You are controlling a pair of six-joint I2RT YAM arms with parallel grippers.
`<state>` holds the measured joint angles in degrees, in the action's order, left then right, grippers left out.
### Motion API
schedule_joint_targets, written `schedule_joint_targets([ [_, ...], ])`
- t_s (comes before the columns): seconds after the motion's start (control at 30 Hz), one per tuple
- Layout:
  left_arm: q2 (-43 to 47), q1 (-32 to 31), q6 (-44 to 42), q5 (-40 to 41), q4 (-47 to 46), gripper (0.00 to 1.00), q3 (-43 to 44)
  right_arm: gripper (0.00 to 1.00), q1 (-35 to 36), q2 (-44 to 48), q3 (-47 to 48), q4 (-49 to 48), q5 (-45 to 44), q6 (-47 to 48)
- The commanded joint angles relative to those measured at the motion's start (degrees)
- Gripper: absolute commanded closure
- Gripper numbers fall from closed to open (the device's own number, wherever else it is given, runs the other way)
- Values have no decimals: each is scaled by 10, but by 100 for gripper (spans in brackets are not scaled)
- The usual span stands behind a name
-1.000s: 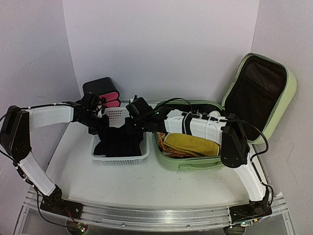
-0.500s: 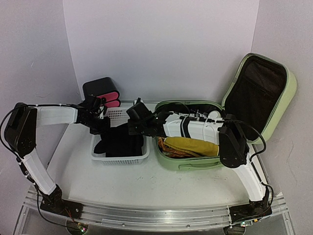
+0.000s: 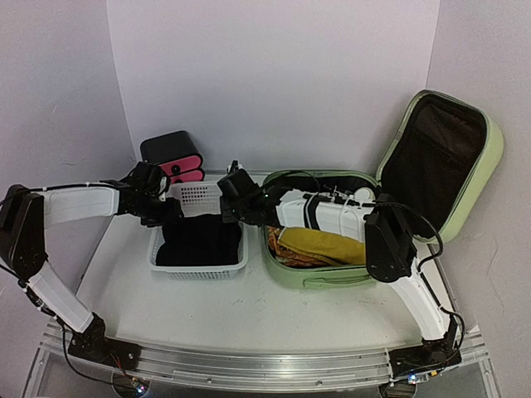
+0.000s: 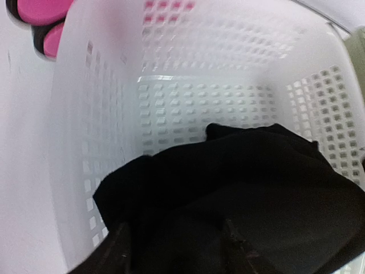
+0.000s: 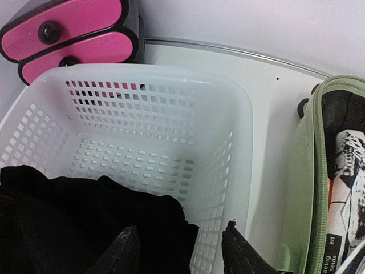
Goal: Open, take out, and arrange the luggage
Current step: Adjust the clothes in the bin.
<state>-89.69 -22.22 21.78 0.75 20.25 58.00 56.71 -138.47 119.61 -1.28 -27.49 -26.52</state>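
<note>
The left claw (image 4: 178, 248) and right claw (image 5: 179, 254) are hovering with jaws apart over the cloth (image 4: 245, 182) in the basket (image 5: 159, 85), left of the open luggage (image 3: 332, 278), probably sorting clothes there.

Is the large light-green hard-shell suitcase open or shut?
Open. The light-green suitcase has its lid raised, black lining showing, yellow fabric inside.
</note>
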Motion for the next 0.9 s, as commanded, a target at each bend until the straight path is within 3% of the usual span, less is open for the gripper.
schedule_joint_targets([
  [0.0,85,-7,-44,22,-33,41,20,48,0,80,-8,-5,36,37],
  [0.17,123,-7,-28,-28,23,42,48,44,3,130,-57,-13,153,51],
  [0.27,141,-7,-16,-83,55,60,51,49,7,151,-88,-13,225,43],
  [0.33,143,-8,-7,-121,74,75,51,59,13,165,-113,-13,260,31],
  [0.43,144,-7,6,-164,84,97,38,84,19,176,-144,-13,291,4],
  [0.47,142,-7,8,-166,84,100,33,90,20,175,-151,-13,298,-6],
  [0.63,110,-7,6,-146,81,100,26,100,20,144,-154,-13,247,-35],
  [0.87,35,-7,7,-104,48,100,30,100,18,65,-84,-10,129,-62],
])
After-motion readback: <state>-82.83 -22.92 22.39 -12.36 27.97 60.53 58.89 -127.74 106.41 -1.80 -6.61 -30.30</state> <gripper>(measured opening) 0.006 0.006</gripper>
